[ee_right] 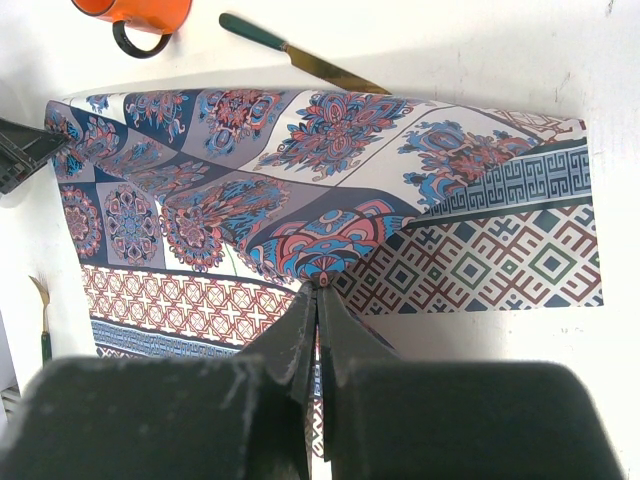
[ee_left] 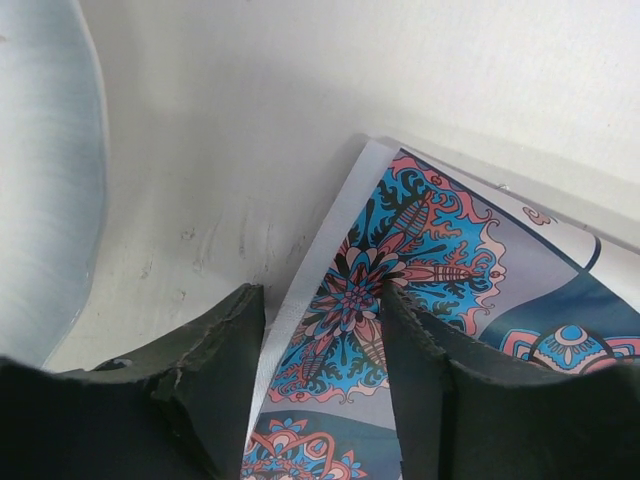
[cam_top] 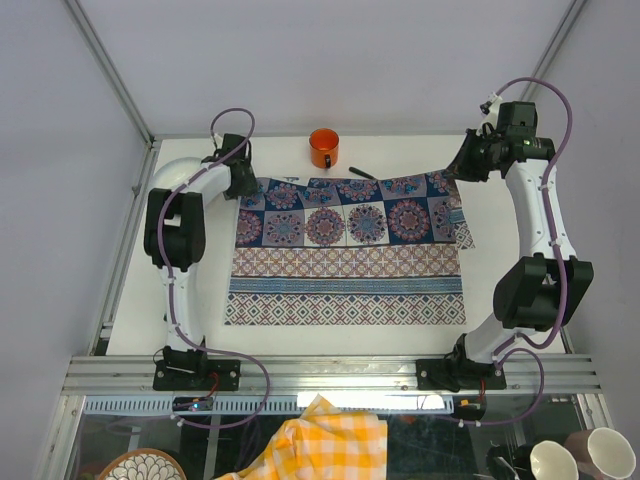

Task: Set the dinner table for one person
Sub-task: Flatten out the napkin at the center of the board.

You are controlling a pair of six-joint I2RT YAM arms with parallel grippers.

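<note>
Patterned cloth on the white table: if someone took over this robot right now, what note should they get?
Left gripper: fingers open, straddling the cloth's far left corner.
Right gripper: fingers shut on a raised fold of cloth near its far right corner.
The cloth is spread on the dinner table; the orange mug and knife lie beyond its far edge.
Done: cloth laid out.
Left: release and smooth that fold, then arrange mug, knife and the rest; no plate is on the cloth.

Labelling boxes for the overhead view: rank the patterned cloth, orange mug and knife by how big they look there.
1. Patterned cloth, by far.
2. Orange mug.
3. Knife; only a thin dark sliver shows, its blade barely visible.
</note>
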